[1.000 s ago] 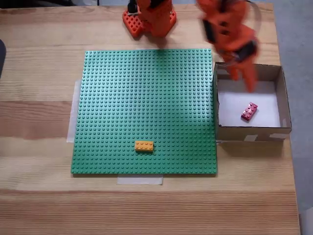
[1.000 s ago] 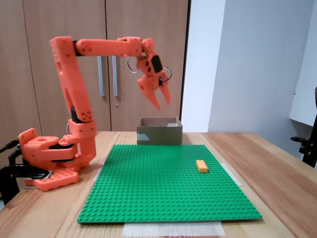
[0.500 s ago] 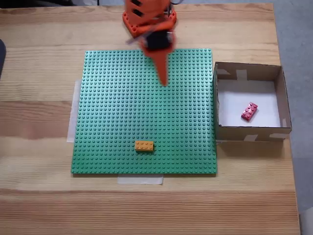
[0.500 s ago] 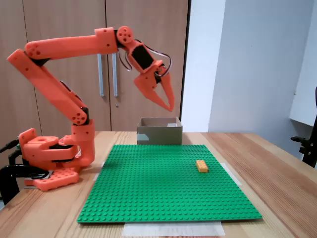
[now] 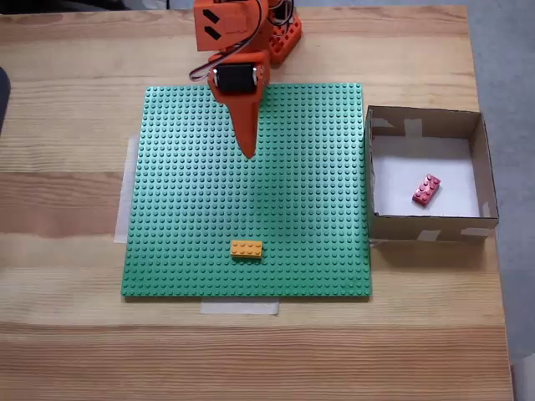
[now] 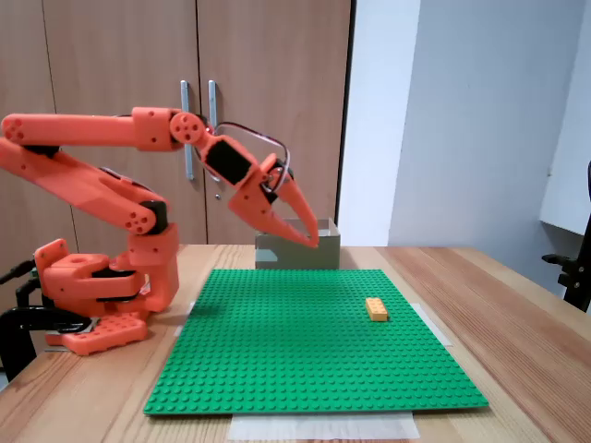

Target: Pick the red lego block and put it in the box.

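The red lego block (image 5: pixel 426 190) lies tilted on the white bottom of the box (image 5: pixel 428 226), which stands just off the right edge of the green baseplate in a fixed view. The box (image 6: pixel 288 255) also shows from the side in a fixed view, behind the plate, and its inside is hidden there. My orange gripper (image 5: pixel 247 150) hangs above the back middle of the plate, far left of the box, pointing down and forward. Its fingers (image 6: pixel 312 242) are shut and nothing is between them.
A yellow-orange brick (image 5: pixel 246 248) sits on the green baseplate (image 5: pixel 192 200) near its front edge. The arm's base (image 6: pixel 92 286) stands behind the plate on the wooden table. Cupboard doors rise behind the table.
The arm has swung from above the box to over the back of the baseplate and has folded. The red block stays in the box.
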Controlling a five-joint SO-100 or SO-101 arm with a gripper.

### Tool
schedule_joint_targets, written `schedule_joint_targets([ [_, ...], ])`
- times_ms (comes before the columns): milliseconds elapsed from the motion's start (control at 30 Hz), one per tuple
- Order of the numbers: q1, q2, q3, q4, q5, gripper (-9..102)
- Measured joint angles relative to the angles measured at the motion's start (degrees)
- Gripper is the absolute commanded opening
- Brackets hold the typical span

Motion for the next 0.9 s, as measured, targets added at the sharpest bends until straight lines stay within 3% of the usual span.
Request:
schedule_joint_targets([
  [233, 2.5, 10.3, 10.4, -4.1, -0.4, -1],
  [900, 3.9, 29.4, 20.3, 6.2, -1.8, -1],
])
